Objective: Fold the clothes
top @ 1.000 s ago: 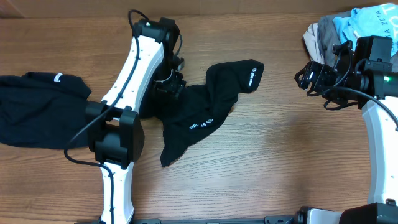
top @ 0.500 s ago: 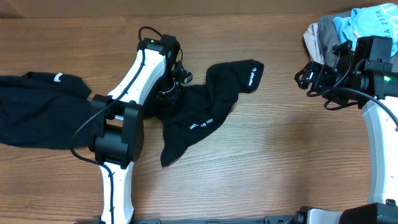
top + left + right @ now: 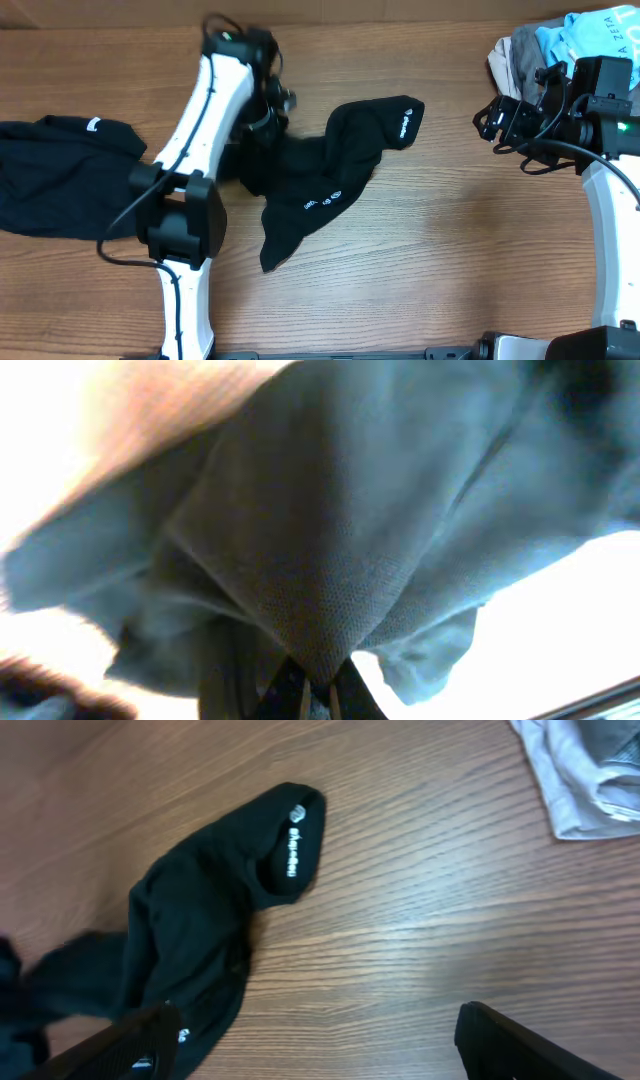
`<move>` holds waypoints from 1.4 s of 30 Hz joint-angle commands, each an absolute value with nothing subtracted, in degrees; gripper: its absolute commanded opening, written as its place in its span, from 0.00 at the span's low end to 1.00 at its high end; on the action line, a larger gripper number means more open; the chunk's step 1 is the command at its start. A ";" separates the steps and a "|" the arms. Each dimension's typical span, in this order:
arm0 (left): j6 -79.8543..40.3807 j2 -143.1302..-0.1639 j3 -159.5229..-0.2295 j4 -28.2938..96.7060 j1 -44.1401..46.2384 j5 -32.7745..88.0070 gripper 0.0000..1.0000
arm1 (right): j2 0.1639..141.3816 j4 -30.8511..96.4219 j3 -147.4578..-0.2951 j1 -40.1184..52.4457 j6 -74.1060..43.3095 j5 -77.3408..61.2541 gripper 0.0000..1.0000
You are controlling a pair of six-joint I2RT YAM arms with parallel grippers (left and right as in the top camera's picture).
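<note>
A crumpled black T-shirt with small white logos lies mid-table, one sleeve stretching to the right. My left gripper is shut on its left edge. In the left wrist view the fingertips pinch a peak of fabric that hangs up close and fills the picture. A second black T-shirt lies bunched at the far left. My right gripper hovers open at the right, well clear of the shirt. The right wrist view shows the sleeve beyond the wide-spread fingers.
A pile of pale-blue and grey garments sits at the back right corner behind the right arm; its pale edge shows in the right wrist view. Bare wooden table spans between the shirt and the right arm.
My left gripper has shut on the middle shirt's edge and drawn the fabric up. The right arm has stayed put.
</note>
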State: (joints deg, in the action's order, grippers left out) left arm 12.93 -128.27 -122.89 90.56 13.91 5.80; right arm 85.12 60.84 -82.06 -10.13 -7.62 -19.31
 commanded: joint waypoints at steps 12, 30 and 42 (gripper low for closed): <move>5.08 -122.04 -161.58 96.79 12.86 0.91 0.04 | 84.49 60.23 -82.89 -5.91 -3.77 -27.75 0.91; 3.36 -110.59 -162.58 96.79 12.88 0.19 0.04 | 88.77 53.60 -82.89 5.69 -4.89 -25.63 0.91; 3.38 -111.09 -161.49 95.18 13.41 6.35 0.04 | 92.58 53.39 -82.89 6.44 -6.00 -28.29 0.91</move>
